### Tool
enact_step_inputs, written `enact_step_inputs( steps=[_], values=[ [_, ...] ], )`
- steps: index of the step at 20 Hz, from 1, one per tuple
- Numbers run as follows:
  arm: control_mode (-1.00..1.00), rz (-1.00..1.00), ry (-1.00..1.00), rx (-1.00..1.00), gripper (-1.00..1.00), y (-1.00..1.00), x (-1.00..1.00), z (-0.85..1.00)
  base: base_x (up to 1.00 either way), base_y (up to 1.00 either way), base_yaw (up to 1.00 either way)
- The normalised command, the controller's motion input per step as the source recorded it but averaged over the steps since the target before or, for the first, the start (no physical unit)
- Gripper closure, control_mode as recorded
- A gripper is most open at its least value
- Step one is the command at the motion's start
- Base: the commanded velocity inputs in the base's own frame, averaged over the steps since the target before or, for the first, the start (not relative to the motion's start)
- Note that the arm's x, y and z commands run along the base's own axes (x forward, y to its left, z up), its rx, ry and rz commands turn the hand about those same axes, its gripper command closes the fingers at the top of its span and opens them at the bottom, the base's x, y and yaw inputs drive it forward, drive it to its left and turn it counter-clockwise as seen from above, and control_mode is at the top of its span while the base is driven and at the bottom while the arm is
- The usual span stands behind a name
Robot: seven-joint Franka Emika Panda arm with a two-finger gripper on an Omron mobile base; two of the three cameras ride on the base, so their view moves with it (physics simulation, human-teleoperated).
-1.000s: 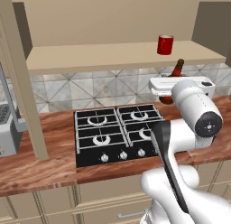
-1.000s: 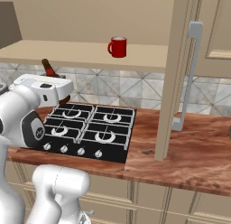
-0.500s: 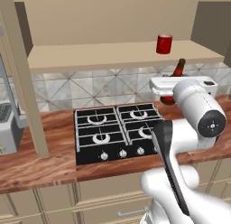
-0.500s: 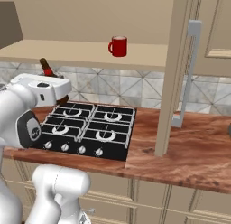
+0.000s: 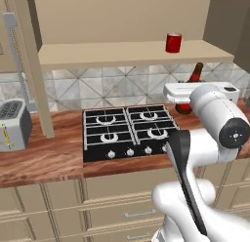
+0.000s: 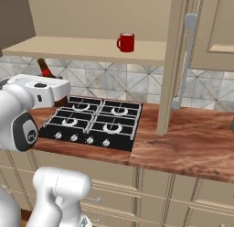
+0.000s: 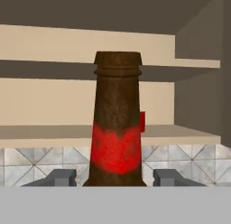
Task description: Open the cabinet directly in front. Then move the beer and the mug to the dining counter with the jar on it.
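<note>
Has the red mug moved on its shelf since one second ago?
No. The mug stands at the same spot near the right end of the shelf; the whole view merely shifted slightly.

1. The wall (image 5: 122, 85) behind the worktop has pale grey tiles with a diamond pattern.
2. A long wood worktop (image 6: 192, 146) runs along that wall.
3. A black hob (image 5: 129, 131) with four rings sits in the worktop.
4. Beige drawers (image 5: 112, 207) sit under the worktop.
5. A silver toaster (image 5: 12, 124) stands at the far end of the worktop.
</note>
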Motion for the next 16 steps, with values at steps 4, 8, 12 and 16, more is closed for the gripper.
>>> enact_step_inputs(
  steps=[4, 8, 12, 16],
  values=[
    [1.00, 0.00, 0.00, 0.00, 1.00, 0.00, 0.00, 0.00, -0.43, -0.14, -0.22],
    [1.00, 0.00, 0.00, 0.00, 1.00, 0.00, 0.00, 0.00, -0.57, -0.02, -0.48],
    [1.00, 0.00, 0.00, 0.00, 1.00, 0.00, 0.00, 0.00, -0.83, -0.08, -0.43],
    [1.00, 0.00, 0.00, 0.00, 1.00, 0.00, 0.00, 0.00, -0.94, -0.03, -0.39]
  ],
)
